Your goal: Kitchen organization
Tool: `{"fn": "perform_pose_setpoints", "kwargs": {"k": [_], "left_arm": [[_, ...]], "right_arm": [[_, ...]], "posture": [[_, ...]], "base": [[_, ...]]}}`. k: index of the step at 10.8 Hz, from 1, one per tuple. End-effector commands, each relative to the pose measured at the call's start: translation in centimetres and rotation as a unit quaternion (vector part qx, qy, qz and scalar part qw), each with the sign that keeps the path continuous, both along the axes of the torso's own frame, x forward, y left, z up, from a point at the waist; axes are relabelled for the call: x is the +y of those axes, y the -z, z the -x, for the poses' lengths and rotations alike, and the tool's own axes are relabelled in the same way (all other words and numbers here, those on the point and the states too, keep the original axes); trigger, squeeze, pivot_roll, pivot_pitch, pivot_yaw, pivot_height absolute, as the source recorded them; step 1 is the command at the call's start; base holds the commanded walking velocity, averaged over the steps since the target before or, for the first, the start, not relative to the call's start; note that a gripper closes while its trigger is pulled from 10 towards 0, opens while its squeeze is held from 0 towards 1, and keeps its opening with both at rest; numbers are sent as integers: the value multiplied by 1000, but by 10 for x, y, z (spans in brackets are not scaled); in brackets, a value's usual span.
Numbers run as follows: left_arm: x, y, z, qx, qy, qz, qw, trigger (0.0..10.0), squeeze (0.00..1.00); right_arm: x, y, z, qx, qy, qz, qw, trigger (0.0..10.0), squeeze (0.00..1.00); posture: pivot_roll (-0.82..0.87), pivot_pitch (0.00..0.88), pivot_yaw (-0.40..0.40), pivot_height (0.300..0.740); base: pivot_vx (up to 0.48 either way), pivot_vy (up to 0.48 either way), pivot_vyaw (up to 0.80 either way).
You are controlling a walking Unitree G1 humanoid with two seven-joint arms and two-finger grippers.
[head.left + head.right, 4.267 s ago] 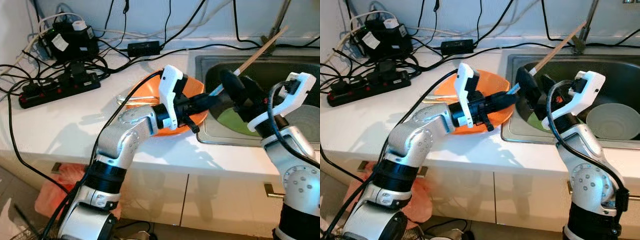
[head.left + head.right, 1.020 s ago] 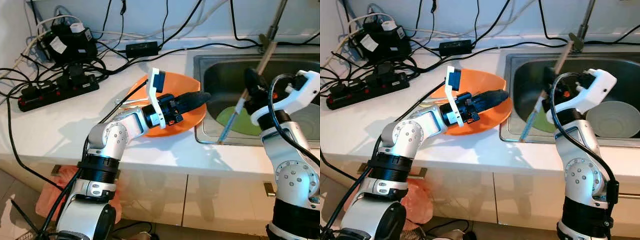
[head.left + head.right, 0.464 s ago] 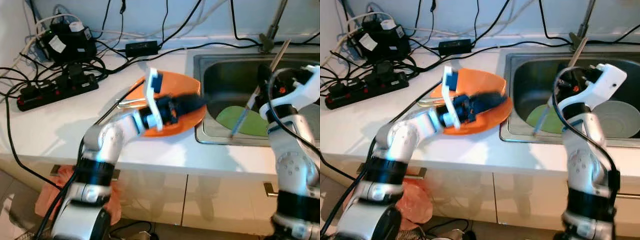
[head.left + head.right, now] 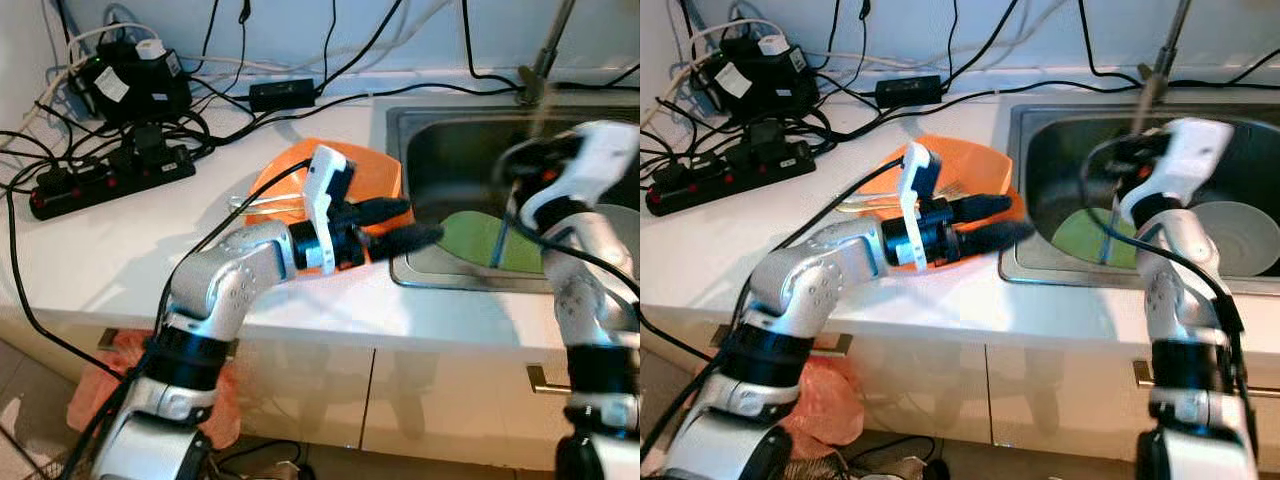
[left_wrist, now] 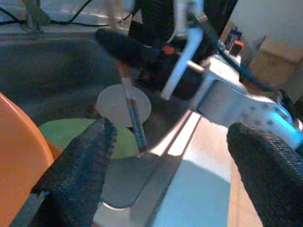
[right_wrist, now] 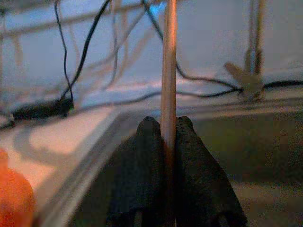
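An orange plate [image 4: 345,172] lies on the white counter beside the sink [image 4: 1070,128]. My left gripper [image 4: 400,225] hovers over the plate's near right edge by the sink rim, open, with nothing between its fingers [image 5: 80,175]. My right gripper [image 4: 1128,162] hangs over the sink, shut on a long wooden chopstick [image 6: 168,94] with a blue lower end [image 4: 1106,245]. The chopstick stands nearly upright, its tip down by a green plate [image 4: 1080,235] on the sink floor. A white bowl [image 4: 1232,236] sits in the sink to the right.
A black power strip [image 4: 110,175], adapters and many tangled cables [image 4: 150,100] cover the back left of the counter. A thin pair of sticks or tongs [image 4: 262,204] lies by the orange plate's left side. The tap stem [image 4: 1168,45] rises behind the sink.
My left gripper has opened wide and now points at the sink rim. My right gripper has swung the chopstick from a slant to nearly upright, further over the sink.
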State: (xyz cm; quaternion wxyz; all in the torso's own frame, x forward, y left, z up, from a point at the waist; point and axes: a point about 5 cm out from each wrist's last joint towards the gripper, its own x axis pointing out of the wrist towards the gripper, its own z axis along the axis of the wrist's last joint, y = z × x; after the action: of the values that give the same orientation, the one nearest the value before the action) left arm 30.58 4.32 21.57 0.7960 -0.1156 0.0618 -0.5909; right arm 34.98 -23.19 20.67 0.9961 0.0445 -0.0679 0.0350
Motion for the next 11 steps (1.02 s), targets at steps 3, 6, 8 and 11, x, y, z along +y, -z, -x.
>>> {"fn": "perform_pose_setpoints", "kwargs": {"k": [3, 6, 8, 11], "left_arm": [[4, -5, 4, -40, 2, -32, 999, 10000, 1000], [8, -10, 0, -43, -17, -29, 998, 10000, 1000], [12, -11, -1, -52, -26, -36, 998, 10000, 1000], [12, -10, -1, -52, -24, -41, 998, 10000, 1000]], "right_arm": [[-9, 9, -17, 42, -28, 87, 995, 0, 0], [-13, 16, -30, 79, -45, 164, 982, 7608, 0], [-16, 18, -35, 101, -53, 180, 977, 10000, 0], [-12, 24, -37, 116, -78, 207, 968, 10000, 1000]], "posture": [[89, 61, 120, 740], [101, 67, 136, 740], [115, 70, 139, 740], [118, 66, 138, 740]], "base": [[0, 0, 0], [0, 0, 0], [0, 0, 0], [0, 0, 0]]}}
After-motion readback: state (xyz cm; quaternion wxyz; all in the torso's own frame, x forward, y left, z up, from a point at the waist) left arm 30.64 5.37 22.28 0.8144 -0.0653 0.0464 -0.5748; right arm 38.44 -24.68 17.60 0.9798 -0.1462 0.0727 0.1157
